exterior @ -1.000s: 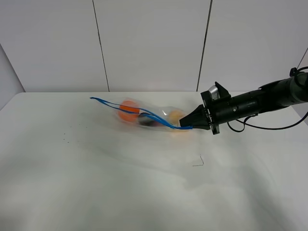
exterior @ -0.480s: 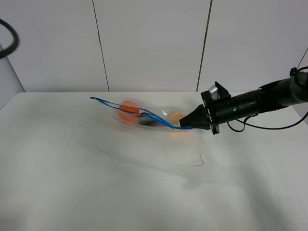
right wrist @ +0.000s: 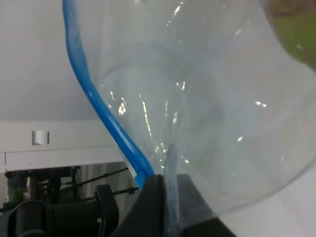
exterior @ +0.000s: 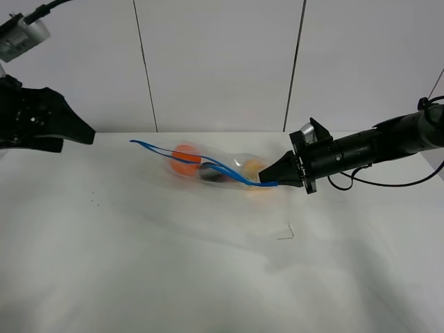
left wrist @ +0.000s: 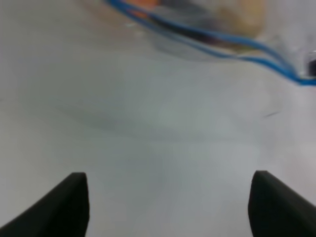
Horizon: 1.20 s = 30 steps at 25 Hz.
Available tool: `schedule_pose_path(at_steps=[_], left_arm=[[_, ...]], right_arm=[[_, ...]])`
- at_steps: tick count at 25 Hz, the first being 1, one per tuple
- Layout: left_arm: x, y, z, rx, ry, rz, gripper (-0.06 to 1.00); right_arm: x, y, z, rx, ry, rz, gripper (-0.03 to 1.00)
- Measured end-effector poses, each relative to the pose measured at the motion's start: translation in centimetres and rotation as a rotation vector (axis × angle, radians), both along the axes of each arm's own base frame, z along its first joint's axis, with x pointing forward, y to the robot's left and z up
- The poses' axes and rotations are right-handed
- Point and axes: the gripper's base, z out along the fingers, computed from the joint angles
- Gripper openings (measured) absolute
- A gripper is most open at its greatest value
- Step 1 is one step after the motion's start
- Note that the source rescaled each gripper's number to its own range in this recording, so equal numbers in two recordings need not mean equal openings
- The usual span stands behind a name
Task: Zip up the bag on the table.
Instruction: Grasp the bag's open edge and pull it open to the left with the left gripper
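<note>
Only right gripper (exterior: 268, 182) on bag (exterior: 208, 168) (unzipped)

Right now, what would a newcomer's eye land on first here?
The clear bag on the far half of the white table, its blue zip strip gaping over orange produce. The right gripper is shut on the strip's right end. The left gripper hangs open at the far left, clear of the bag.

We now see the black left gripper (exterior: 82, 132), absent a second ago, reaching in over the far left corner of the plain white tabletop (exterior: 139, 263).
</note>
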Motion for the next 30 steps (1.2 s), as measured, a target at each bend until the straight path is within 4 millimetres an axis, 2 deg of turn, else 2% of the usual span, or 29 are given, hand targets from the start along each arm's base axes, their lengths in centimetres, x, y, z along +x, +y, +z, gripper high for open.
schedule_pose_path(at_steps=[4,9,12,17,23,30], left_arm=[[0.1,-1.5,-3.0,-0.075,0.068,-0.001,0.94],[-1.6,-6.3,-7.0,-0.186,0.108,0.008,0.94],[-1.5,-8.9,-8.6,-0.261,0.162,0.041,0.93],[0.1,-12.6,-10.9,-0.341,0.262,0.072,0.93],[2.2,-16.4,-11.7,-0.479,0.336,0.123,0.93],[4.9,-18.8,-14.2,-0.589,0.404,0.218,0.93]], right_arm=[[0.0,0.0,0.0,0.000,0.000,0.000,0.00],[0.0,0.0,0.0,0.000,0.000,0.000,0.00],[0.0,0.0,0.0,0.000,0.000,0.000,0.00],[0.0,0.0,0.0,0.000,0.000,0.000,0.00],[0.0,0.0,0.0,0.000,0.000,0.000,0.00],[0.0,0.0,0.0,0.000,0.000,0.000,0.00]])
